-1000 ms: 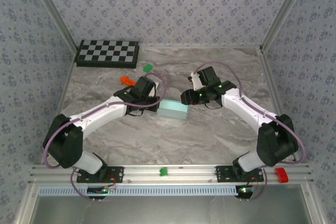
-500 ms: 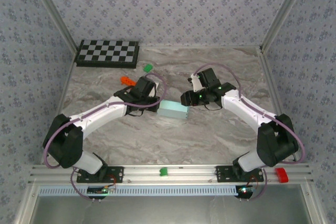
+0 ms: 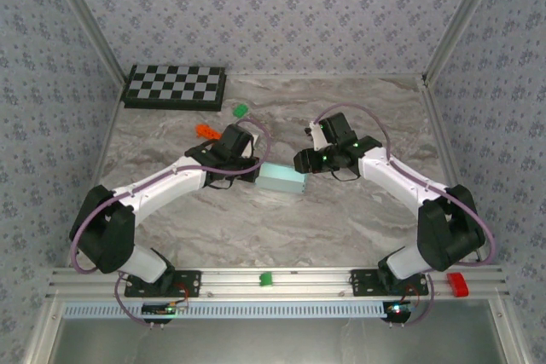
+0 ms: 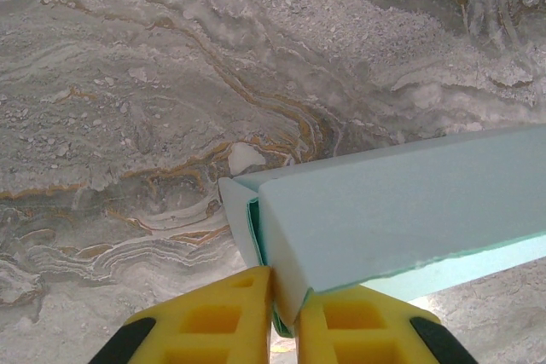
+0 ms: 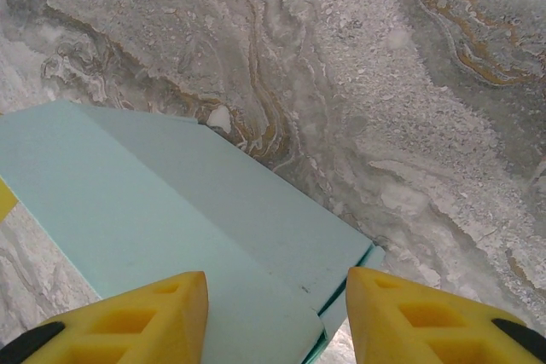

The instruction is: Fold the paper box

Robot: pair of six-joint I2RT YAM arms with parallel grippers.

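Paper box (image 4: 401, 202), plain aqua, left claw (image 4: 284, 287) pinching

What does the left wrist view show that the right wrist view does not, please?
Left wrist: the left hand shut on the box at one end edge. Right wrist: the right hand open, with its fingers either side of a box corner. Both: the aqua box held above the marble table.
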